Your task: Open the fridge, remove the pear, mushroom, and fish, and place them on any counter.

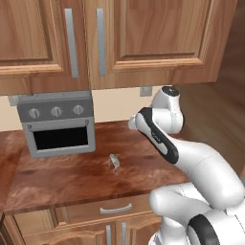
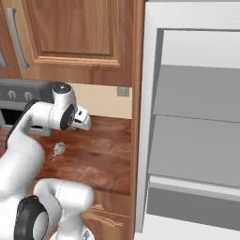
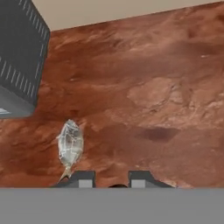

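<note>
On the counter point(image 3: 153, 87) the fish point(image 3: 70, 146) lies at ten o'clock from the gripper point(image 3: 113, 178) — tips slightly apart, a dark sliver between; whether they clamp anything, I cannot tell. Any set-down goes best toward two o'clock — away from the fish.

Base views flank arm, share counter point(image 1: 72, 177); hand view looks down close.
</note>
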### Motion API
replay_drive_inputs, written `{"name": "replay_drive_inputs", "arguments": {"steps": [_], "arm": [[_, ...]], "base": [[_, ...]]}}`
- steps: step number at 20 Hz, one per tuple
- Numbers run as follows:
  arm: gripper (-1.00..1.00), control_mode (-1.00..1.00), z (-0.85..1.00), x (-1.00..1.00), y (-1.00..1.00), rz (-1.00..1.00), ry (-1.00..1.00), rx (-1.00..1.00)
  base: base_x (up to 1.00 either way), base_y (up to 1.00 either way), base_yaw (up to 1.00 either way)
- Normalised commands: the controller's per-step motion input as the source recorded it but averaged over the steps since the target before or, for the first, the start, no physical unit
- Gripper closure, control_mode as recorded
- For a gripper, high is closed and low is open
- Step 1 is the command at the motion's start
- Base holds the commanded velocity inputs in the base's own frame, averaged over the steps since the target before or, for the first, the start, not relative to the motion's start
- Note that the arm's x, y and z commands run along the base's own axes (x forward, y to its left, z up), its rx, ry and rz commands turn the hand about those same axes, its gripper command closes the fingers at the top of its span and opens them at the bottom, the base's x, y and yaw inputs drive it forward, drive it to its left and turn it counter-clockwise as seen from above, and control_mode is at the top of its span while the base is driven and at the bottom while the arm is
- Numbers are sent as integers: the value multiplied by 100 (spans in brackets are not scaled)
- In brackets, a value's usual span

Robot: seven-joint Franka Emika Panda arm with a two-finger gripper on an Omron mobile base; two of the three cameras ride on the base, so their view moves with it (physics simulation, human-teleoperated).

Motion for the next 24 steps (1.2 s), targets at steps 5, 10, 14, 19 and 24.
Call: {"name": "replay_drive_inputs", "arguments": {"steps": [5, 10, 14, 19, 24], "arm": [[100, -100, -67, 60, 8, 0, 13, 0], [100, -100, -75, 53, 10, 0, 7, 0], [100, -100, -76, 34, 19, 0, 2, 0], [100, -100, -69, 15, 18, -1, 0, 0], [100, -100, -44, 5, 9, -3, 1, 0]], "base": [[0, 0, 0], [0, 0, 0], [0, 0, 0], [0, 0, 0], [0, 0, 0]]}}
